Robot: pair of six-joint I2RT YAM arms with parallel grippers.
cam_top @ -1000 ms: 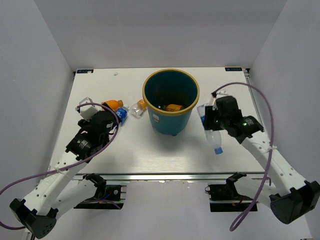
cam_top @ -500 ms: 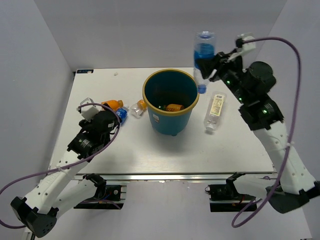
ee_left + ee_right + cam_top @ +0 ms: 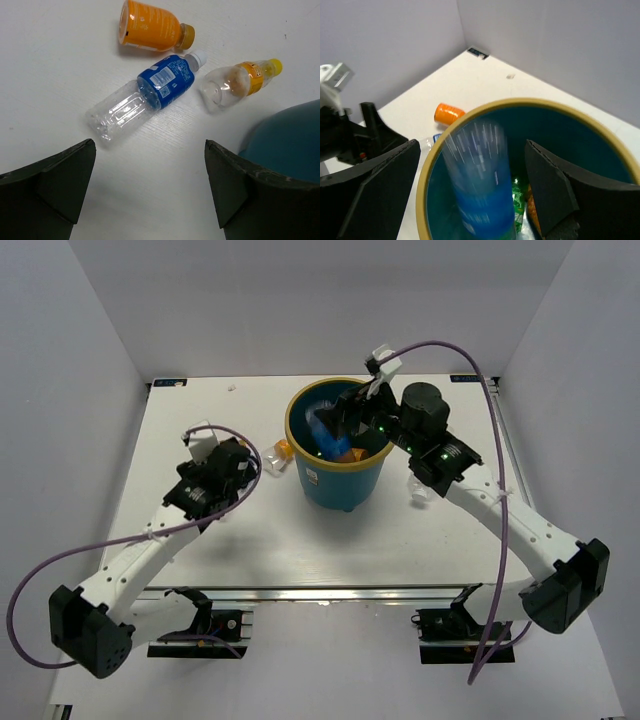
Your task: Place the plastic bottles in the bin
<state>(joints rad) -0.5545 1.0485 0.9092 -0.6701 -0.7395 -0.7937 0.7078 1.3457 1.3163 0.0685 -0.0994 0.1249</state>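
The teal bin [image 3: 340, 478] with a tan rim stands mid-table. My right gripper [image 3: 348, 418] hangs open over its mouth. A clear bottle with a blue label [image 3: 482, 180] shows blurred between the spread fingers, loose and dropping into the bin [image 3: 427, 170]. A green bottle [image 3: 520, 192] and an orange one [image 3: 532, 210] lie inside. My left gripper [image 3: 149, 145] is open above the table, just short of a clear blue-labelled bottle [image 3: 150, 97]. Beyond it lie an orange bottle [image 3: 150, 32] and a clear orange-labelled bottle [image 3: 240, 85].
A clear bottle with a pale label [image 3: 420, 488] lies right of the bin, partly hidden by my right arm. The bin wall [image 3: 287, 140] is close to my left gripper's right finger. White walls enclose the table on three sides.
My right gripper swung up from low on the right of the bin to over its mouth and opened, letting go of the blue-labelled bottle. My left arm moved only a little, over the bottles left of the bin.
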